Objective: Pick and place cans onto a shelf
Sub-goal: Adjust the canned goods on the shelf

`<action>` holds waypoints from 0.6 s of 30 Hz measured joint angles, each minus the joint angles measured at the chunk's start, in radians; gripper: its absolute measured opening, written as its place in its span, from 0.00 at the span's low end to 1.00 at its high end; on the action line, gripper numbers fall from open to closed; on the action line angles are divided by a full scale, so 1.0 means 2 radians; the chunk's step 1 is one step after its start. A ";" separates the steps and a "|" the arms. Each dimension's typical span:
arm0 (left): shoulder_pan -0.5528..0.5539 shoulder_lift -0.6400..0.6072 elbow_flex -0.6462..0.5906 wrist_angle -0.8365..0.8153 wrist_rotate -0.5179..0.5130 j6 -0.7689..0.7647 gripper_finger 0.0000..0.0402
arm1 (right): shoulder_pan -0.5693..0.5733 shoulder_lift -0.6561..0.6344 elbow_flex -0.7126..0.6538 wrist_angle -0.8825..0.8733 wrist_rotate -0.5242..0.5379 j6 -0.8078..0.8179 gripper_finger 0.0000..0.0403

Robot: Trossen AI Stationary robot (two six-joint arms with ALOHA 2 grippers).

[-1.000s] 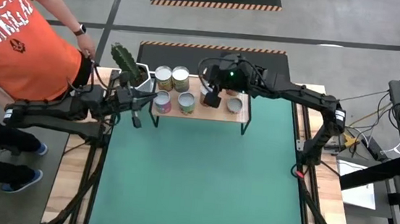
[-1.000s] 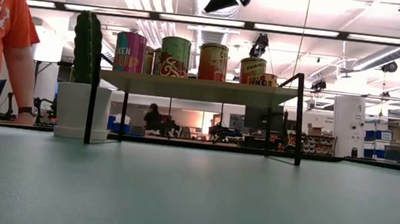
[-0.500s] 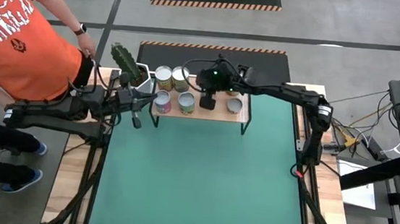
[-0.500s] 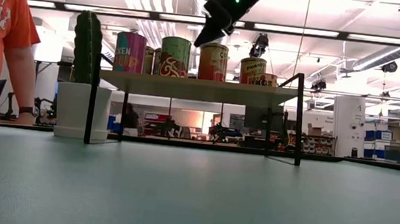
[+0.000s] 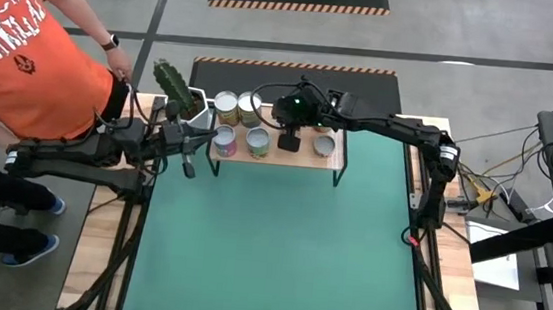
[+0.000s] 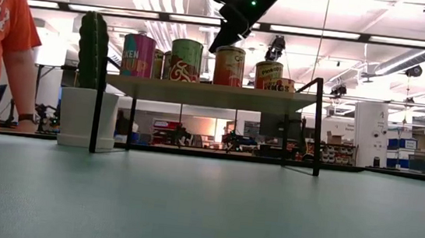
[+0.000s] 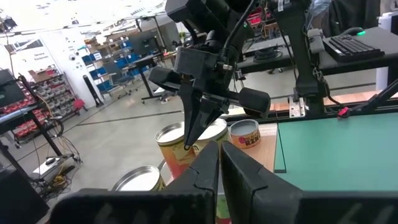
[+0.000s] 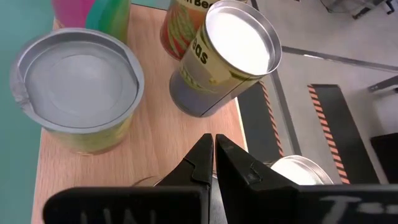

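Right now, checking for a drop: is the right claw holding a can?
No. The right claw is shut and empty above the shelf.

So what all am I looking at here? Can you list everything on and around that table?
cans: six that I can count from above, silver tops, labels pink, green-red, orange and yellow; all on the shelf.
shelf: one, light wood on thin black legs; far edge of the table.
cactus: one, green, in a white pot; just off the shelf's left end.
table: one, green mat, wooden edges.
person: one, orange shirt; standing at the far left corner.
left gripper: dark, shut, empty; beside the shelf's left end.
right gripper: dark, shut, empty; poised above the cans on the shelf.
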 joint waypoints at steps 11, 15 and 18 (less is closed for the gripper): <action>0.000 0.000 0.000 0.000 0.000 0.000 0.00 | 0.000 -0.004 0.018 -0.007 0.002 -0.004 0.02; 0.000 0.000 0.000 0.000 0.000 0.000 0.00 | 0.000 -0.005 0.037 -0.010 0.002 -0.003 0.02; 0.000 0.000 0.000 0.000 0.000 0.000 0.00 | 0.000 -0.005 0.053 -0.025 0.001 -0.003 0.02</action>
